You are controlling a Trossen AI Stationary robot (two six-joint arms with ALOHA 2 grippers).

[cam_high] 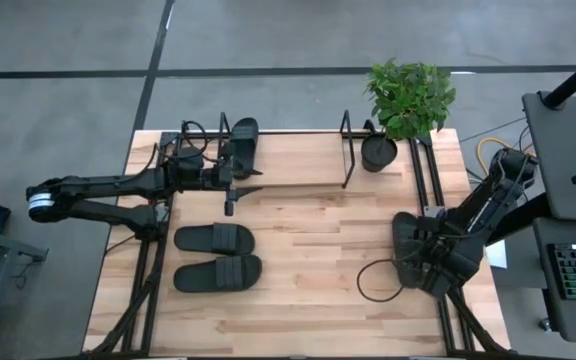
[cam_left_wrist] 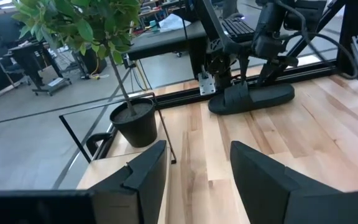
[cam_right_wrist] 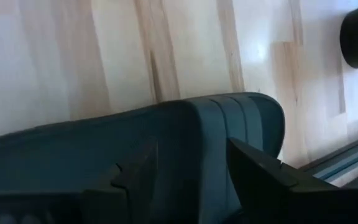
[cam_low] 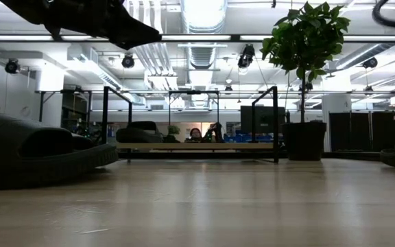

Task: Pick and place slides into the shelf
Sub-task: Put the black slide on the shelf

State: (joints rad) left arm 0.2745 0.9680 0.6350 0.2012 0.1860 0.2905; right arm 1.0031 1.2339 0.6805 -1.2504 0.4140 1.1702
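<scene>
Left claw (cam_high: 230,200) first: it hung over the shelf's near edge, fingers (cam_left_wrist: 263,180) parted with bare wood between them — holding nothing. One slide (cam_high: 241,146) already sat on the left end of the shelf (cam_high: 298,160), just beside that claw. Two more slides (cam_high: 215,239) lay side by side on the table (cam_high: 308,290) in front of the shelf, well clear of either arm. At the shelf's right end stood a potted plant (cam_high: 398,105). Further right, near the table's edge, my right claw (cam_high: 430,262) was down over the fourth slide (cam_right_wrist: 229,130), fingers spread either side of its ribbed strap; I could not tell if they gripped it. I judged this the pick-up step for that slide — next it would need a firm close, a lift, and a carry across to the shelf's free middle.
</scene>
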